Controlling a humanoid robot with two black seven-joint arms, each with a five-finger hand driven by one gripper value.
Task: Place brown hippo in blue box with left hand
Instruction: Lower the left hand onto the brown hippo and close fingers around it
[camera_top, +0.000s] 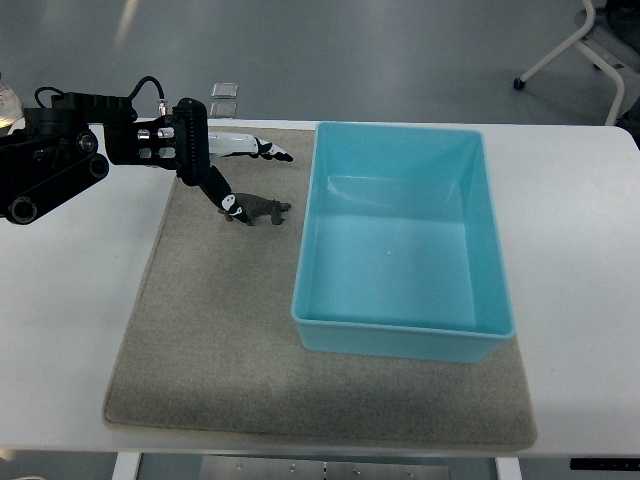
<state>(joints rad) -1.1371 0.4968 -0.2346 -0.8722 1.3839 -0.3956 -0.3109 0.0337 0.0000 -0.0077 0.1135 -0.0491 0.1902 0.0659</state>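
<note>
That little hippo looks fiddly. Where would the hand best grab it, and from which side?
Probably across the body, coming from above on the left. The hippo stands on the mat with its length pointing toward the box, so its flanks are free. The left hand is already open right beside it.

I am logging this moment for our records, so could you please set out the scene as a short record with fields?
surface: grey mat on a white table
target object: brown hippo, standing on the mat left of the box
container: blue box, open-topped, nothing visible inside
left hand: left hand above the hippo, fingers spread, thumb tip at the hippo's back end; no grasp visible
right hand: not in view
task state: hippo not yet in the box
background: chair base on the floor
</note>
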